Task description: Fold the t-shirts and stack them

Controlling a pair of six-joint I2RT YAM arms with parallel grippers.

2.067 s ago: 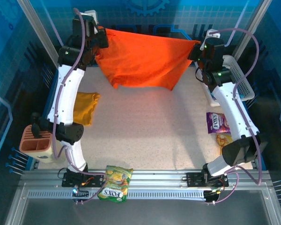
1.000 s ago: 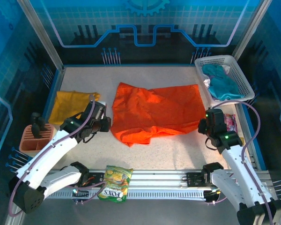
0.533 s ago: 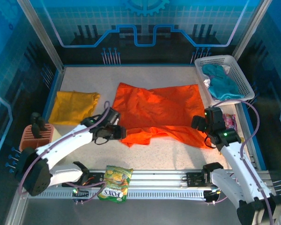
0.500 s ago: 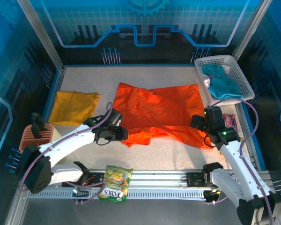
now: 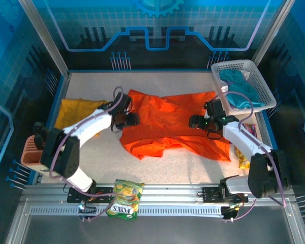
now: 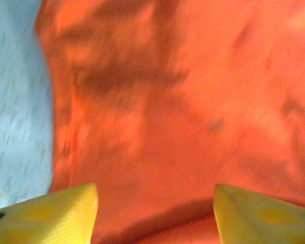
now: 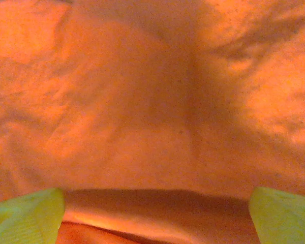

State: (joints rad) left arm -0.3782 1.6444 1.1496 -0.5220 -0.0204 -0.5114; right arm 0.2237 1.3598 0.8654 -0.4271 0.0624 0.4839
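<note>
Top external shows me the orange t-shirt (image 5: 173, 127) spread but rumpled mid-table, with the mustard-yellow t-shirt (image 5: 73, 114) lying at the left edge, which I judge keeps the folding space free. My left gripper (image 5: 128, 118) and right gripper (image 5: 195, 122) sit over opposite sides of the orange cloth. Both have their jaws wide apart and hold nothing, placed, I think, to pinch it for a fold.

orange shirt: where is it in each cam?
Top: orange shirt mid-table, left claw at its left edge, right claw on its right part.
Left wrist: shirt beyond the fingers, table at far left.
Right wrist: shirt beyond the fingers.
Shared (top, left wrist): shirt's left edge against table.
</note>
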